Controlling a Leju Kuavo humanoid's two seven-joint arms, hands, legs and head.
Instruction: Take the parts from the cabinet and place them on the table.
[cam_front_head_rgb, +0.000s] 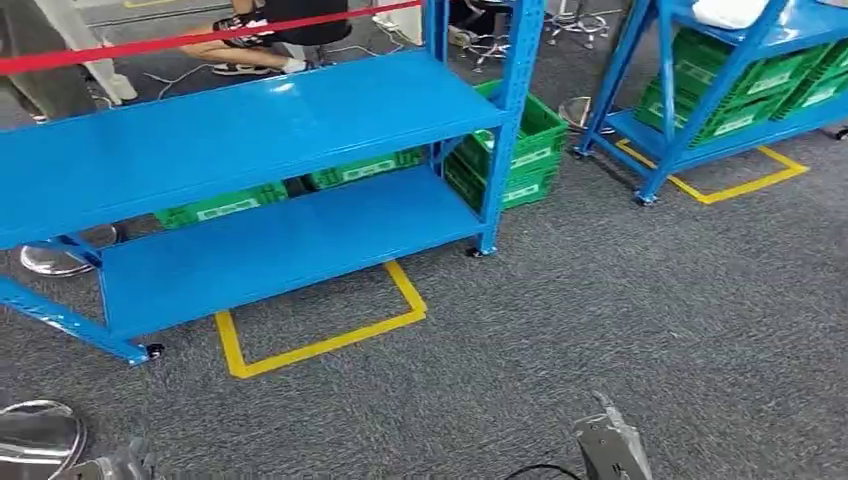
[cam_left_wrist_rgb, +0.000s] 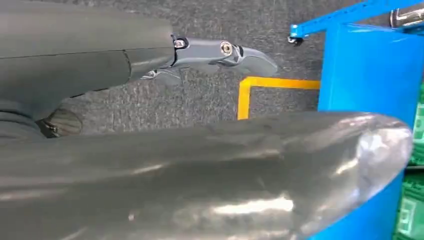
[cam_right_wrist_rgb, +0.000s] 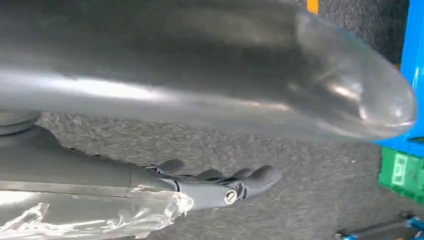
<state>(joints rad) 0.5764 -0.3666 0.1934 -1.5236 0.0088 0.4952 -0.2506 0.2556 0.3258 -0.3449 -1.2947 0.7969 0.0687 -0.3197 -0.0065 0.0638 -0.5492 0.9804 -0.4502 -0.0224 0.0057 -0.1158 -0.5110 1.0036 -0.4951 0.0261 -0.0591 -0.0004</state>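
Both hands hang low and empty, left hand (cam_left_wrist_rgb: 210, 55) and right hand (cam_right_wrist_rgb: 220, 187) with fingers loosely extended, while crates (cam_front_head_rgb: 520, 150) wait ahead behind the rack (cam_front_head_rgb: 250, 130), parts unseen, neither arm nearer.

Blue rack (cam_front_head_rgb: 250, 130) ahead: top shelf bare, lower shelf (cam_front_head_rgb: 280, 245) bare too, open from the front between the uprights. Right front post (cam_front_head_rgb: 505, 120) bounds the gap on that side. Green crates (cam_front_head_rgb: 520, 150) sit on the floor behind and to the right of the rack, more behind the lower shelf (cam_front_head_rgb: 225, 207). Second blue rack (cam_front_head_rgb: 720, 80) far right, loaded with green crates. Grey carpet (cam_front_head_rgb: 600, 320) between robot and racks is open; yellow tape outline (cam_front_head_rgb: 320, 335) only. Person (cam_front_head_rgb: 250, 40) beyond the rack, probably seated.
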